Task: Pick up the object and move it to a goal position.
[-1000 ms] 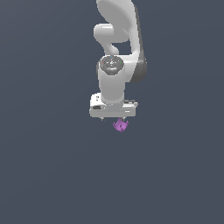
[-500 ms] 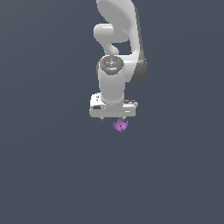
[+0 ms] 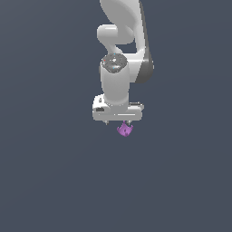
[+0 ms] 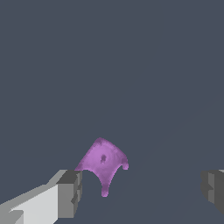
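The object (image 3: 124, 130) is a tiny bright purple lump with pointed bumps, showing just below the white hand in the exterior view. In the wrist view the object (image 4: 103, 162) lies between the two fingers, close beside one finger (image 4: 68, 192) and far from the other finger (image 4: 213, 188). My gripper (image 4: 142, 189) is open wide with its jaws on either side of the lump and not closed on it. In the exterior view the gripper (image 3: 118, 121) points straight down over the lump, and its fingers are mostly hidden by the hand.
The white arm (image 3: 120, 41) rises above the hand toward the top of the exterior view. All around is a plain dark grey-blue surface (image 3: 54, 172) with no other object or edge in sight.
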`<action>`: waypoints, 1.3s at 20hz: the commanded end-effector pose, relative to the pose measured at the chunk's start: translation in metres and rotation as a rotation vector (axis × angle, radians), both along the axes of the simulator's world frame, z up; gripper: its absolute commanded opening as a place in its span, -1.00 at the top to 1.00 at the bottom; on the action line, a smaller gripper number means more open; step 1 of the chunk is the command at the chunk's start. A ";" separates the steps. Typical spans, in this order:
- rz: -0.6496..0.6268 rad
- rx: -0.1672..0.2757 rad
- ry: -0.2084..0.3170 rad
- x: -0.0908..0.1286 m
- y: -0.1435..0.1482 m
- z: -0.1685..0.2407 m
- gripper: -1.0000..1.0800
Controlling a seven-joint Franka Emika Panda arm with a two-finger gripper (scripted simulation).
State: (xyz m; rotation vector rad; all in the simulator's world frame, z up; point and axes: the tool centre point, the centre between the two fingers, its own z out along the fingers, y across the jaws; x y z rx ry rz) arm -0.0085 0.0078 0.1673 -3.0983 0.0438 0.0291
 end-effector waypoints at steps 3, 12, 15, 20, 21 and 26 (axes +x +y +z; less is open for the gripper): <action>-0.006 0.000 0.001 0.000 0.001 -0.001 -0.92; -0.086 -0.006 0.002 -0.005 0.007 -0.011 -0.92; -0.134 -0.009 0.003 -0.008 0.011 -0.017 -0.92; -0.235 -0.017 0.004 -0.014 0.018 -0.030 -0.92; -0.258 -0.018 0.004 -0.016 0.020 -0.033 -0.92; -0.374 -0.027 0.004 -0.024 0.028 -0.046 -0.92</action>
